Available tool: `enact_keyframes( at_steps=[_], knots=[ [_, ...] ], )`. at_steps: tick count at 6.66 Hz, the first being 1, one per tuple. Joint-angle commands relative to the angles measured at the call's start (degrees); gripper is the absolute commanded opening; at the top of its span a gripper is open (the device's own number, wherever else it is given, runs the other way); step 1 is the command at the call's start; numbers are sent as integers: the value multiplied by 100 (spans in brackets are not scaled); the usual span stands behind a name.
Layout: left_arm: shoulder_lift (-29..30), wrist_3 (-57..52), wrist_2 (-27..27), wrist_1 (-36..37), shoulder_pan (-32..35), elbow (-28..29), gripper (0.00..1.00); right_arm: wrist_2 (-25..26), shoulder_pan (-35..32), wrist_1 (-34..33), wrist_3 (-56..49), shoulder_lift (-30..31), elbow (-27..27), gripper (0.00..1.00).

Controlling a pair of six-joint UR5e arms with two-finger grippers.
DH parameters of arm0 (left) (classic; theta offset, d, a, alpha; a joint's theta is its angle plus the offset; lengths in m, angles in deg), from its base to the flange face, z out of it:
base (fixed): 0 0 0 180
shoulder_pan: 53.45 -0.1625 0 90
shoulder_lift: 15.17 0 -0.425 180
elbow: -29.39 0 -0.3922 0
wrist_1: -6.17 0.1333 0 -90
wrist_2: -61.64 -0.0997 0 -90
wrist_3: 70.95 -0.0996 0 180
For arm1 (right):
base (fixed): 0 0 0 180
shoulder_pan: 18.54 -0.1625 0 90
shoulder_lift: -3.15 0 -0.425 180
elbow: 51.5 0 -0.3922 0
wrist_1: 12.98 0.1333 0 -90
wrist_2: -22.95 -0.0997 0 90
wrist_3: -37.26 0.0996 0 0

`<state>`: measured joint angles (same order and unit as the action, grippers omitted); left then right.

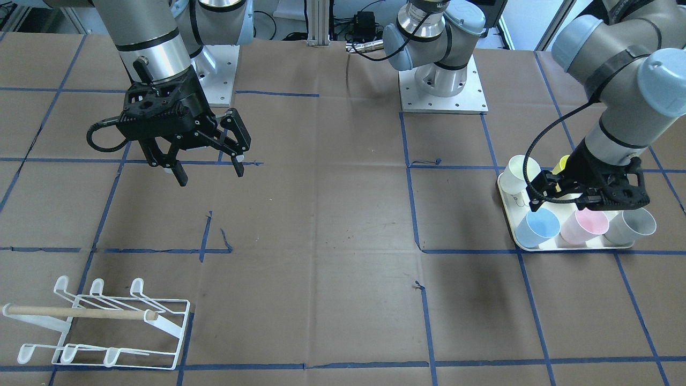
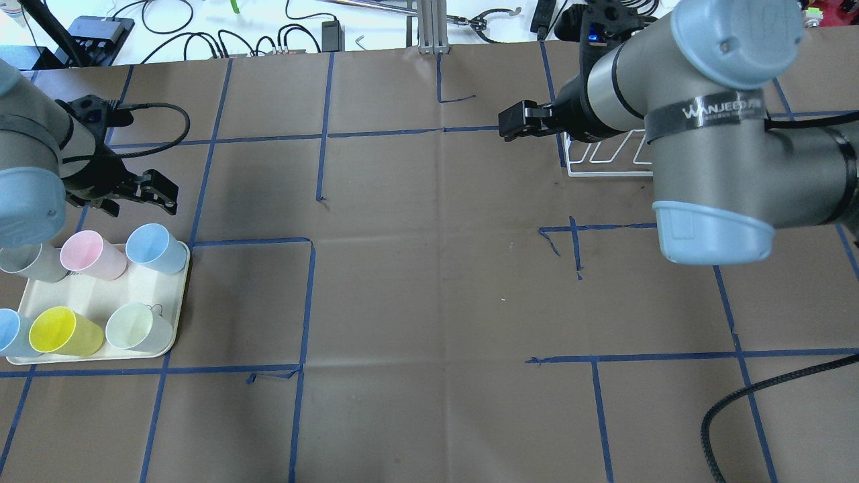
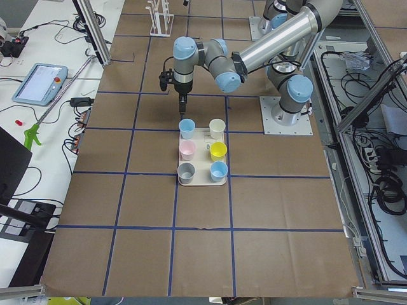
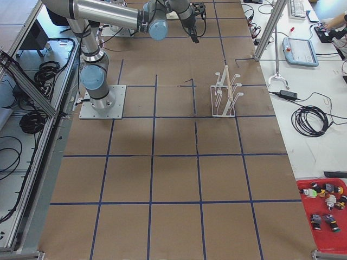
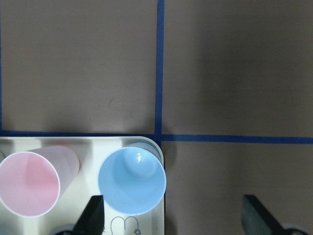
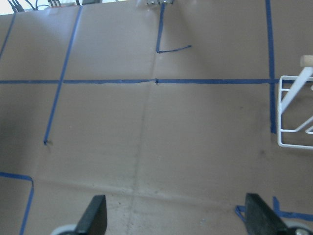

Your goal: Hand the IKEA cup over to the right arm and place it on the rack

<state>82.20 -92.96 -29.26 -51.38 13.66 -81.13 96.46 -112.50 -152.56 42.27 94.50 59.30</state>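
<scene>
- Blue cup (image 5: pixel 132 180) stands upright in the cream tray's (image 2: pixel 100 295) corner farthest from the robot, beside a pink cup (image 5: pixel 29 183).
- Left gripper (image 5: pixel 177 215) hovers above that corner, fingers spread and empty.
- Right gripper (image 1: pixel 210 174) hangs released over the table (image 1: pixel 321 241), well apart from the rack (image 1: pixel 107 321) by its far edge.

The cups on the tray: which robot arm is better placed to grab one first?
Left. The left gripper hangs open right beside the blue cup on the tray. The right gripper, open too, is far off, nearer the rack.
</scene>
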Motion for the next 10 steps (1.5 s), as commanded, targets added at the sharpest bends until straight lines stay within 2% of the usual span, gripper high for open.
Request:
enact_keyframes(
  at_steps=[1, 3, 5, 6, 7, 9, 10],
  knots=[
    [220, -22, -6, 166, -22, -190, 99, -573, -9, -1469, 1433, -116, 459, 100],
    [501, -31, -32, 183, -40, -190, 99, -1143, -9, -3023, 3374, -344, 950, 100],
    [686, -57, -58, 262, -49, -181, 98, -1251, -9, -3923, 5770, -354, 1294, 100],
    [774, -127, -67, 306, -57, -181, 93, -1260, -17, -4397, 6453, -354, 1495, 100],
    [775, -154, -76, 298, -57, -173, 75, -1260, -26, -5011, 6773, -354, 1758, 100],
    [775, -216, -172, 289, -66, -129, 27, -1478, -44, -5960, 6898, -538, 1902, 100],
    [767, -224, -277, 289, -66, -111, 15, -1601, -35, -6549, 7369, -678, 1902, 100]
  ],
)
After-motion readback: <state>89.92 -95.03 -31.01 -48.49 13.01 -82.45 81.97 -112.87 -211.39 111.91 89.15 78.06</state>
